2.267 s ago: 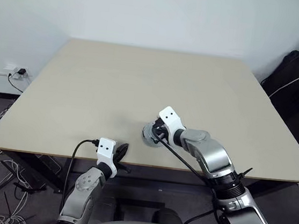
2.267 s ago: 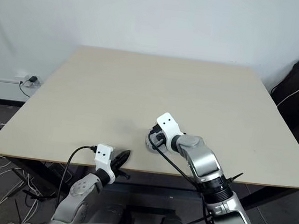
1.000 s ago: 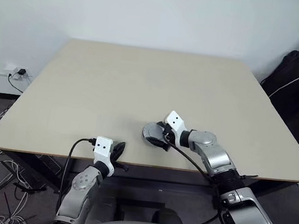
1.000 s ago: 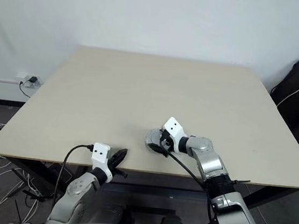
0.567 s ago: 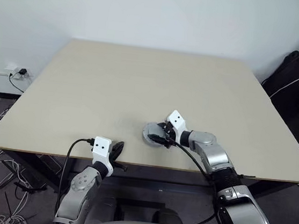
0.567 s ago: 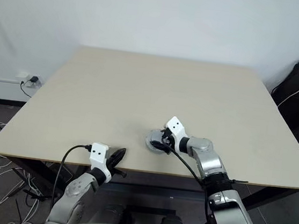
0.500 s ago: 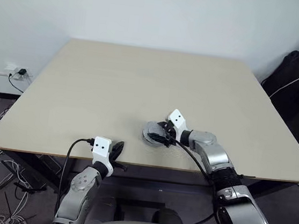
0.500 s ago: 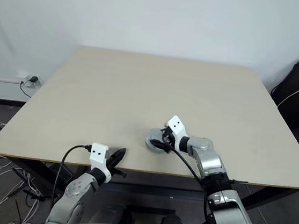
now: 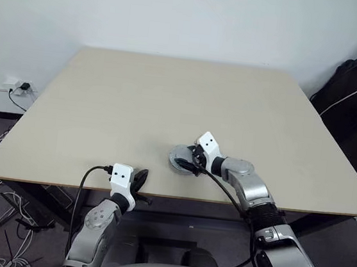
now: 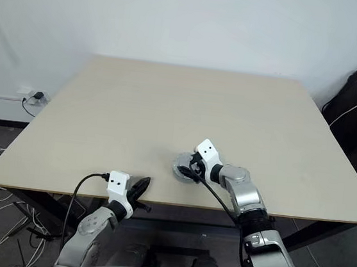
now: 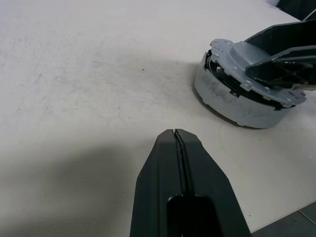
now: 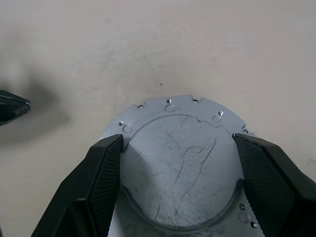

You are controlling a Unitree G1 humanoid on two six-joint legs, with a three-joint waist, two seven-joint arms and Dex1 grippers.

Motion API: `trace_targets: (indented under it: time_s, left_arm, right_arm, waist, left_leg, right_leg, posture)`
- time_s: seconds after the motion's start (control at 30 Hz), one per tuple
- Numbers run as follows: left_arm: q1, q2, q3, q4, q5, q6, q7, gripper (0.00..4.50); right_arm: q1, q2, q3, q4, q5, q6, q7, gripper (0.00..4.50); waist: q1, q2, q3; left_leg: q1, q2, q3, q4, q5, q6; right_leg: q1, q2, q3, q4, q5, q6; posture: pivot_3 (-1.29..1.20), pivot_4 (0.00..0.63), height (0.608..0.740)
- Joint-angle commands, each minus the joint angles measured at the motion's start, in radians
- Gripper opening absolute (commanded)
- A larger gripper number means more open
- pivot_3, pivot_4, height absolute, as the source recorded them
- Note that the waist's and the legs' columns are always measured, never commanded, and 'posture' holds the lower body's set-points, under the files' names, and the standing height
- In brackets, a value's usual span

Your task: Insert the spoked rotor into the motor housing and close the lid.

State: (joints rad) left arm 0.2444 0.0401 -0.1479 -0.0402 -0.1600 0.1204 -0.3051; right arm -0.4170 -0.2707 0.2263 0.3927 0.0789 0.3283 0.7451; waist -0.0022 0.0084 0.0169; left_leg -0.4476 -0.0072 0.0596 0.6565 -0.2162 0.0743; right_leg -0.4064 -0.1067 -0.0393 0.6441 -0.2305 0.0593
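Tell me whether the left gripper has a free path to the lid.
Probably yes: bare table lies between the shut left gripper and the lid, though the right gripper already straddles it.

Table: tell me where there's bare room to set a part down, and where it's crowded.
The table is bare across its far half, its left side and its right side. The only crowded patch is near the front edge, where the right gripper straddles the lid on the housing, with the left gripper at the edge nearby.

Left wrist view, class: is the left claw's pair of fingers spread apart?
No: the left claw has both fingers pressed together above the table.
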Motion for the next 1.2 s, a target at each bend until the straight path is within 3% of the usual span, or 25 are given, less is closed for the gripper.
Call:
trace_targets:
  time_s: [0.03, 0.97, 1.2]
  left_arm:
    - [-0.013, -0.007, -0.004, -0.036, -0.003, -0.012, 0.003, 0.00]
    - [-0.015, -0.008, -0.004, -0.022, 0.007, -0.030, 0.007, 0.00]
    - [-0.076, -0.003, 0.020, 0.001, -0.006, -0.056, 0.000, 0.00]
  right_arm:
    - [-0.019, 0.004, 0.005, -0.008, -0.024, 0.001, -0.023, 3.22]
    - [-0.058, -0.008, 0.079, 0.044, -0.127, 0.069, -0.084, 3.22]
    - [-0.069, -0.015, 0.082, 0.043, -0.121, 0.081, -0.061, 3.22]
  waist:
    - [0.000, 0.000, 0.000]
    - [-0.007, 0.004, -0.005]
    - [-0.004, 0.004, -0.005]
  left_leg:
    - [0.000, 0.000, 0.000, 0.000, 0.000, 0.000]
    - [0.009, 0.000, 0.000, 0.000, 0.000, 0.000]
    - [0.010, 0.000, 0.000, -0.001, 0.000, 0.000]
  right_leg:
    - [0.000, 0.000, 0.000, 0.000, 0.000, 0.000]
    - [0.010, -0.005, -0.001, 0.000, 0.001, 0.005]
    - [0.009, -0.006, -0.002, 0.000, 0.002, 0.004]
  posture:
    - [0.00, 0.000, 0.740]
    - [0.00, 0.000, 0.740]
    - [0.00, 0.000, 0.740]
